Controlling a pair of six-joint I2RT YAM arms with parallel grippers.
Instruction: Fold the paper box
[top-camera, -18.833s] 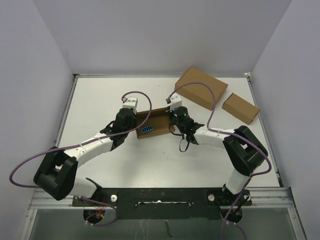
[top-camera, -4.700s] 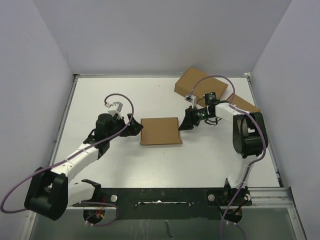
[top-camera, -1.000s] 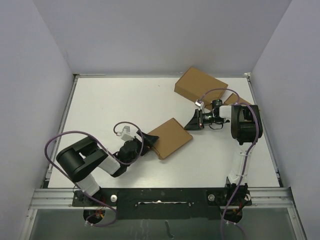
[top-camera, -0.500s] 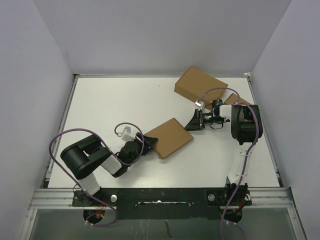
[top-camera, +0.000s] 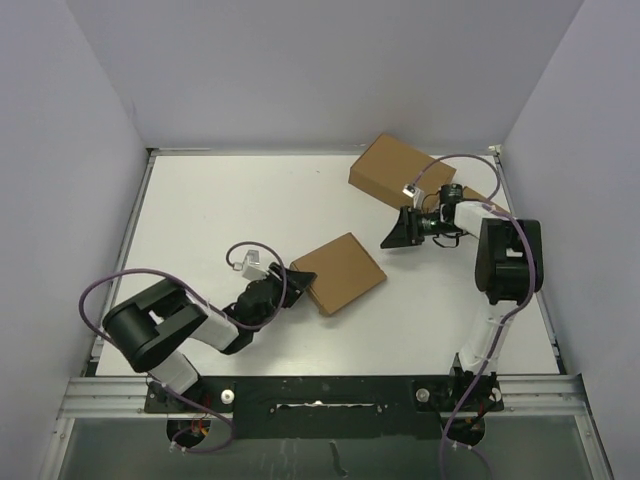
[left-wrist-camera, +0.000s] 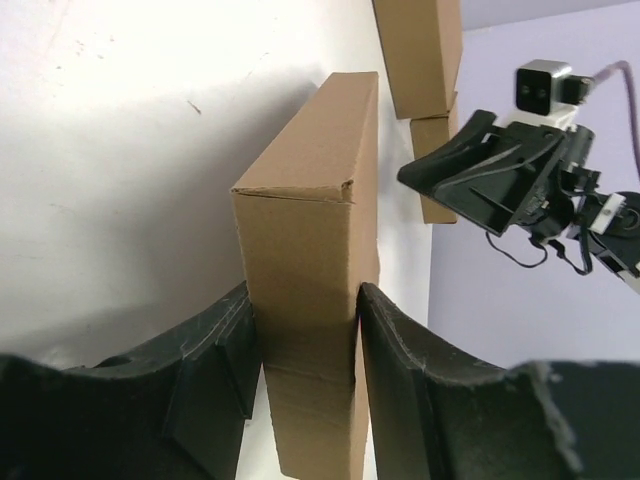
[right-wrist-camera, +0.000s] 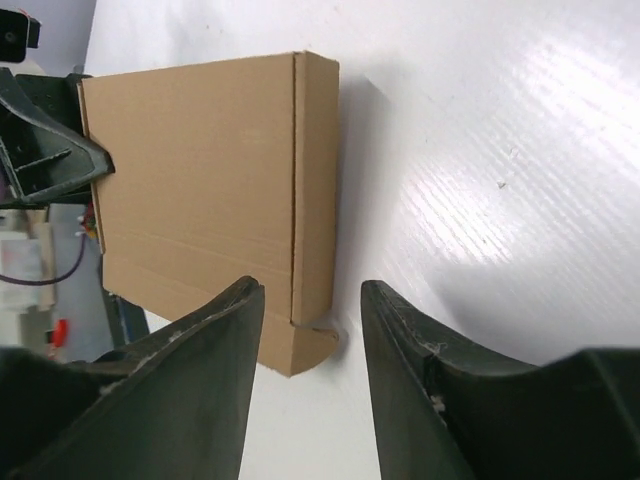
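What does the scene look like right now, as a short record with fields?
paper box: closed, held up off the table, turned askew
left gripper: clamped on the box's near-left edge
right gripper: open, empty, apart from the box
large brown box: far right of table
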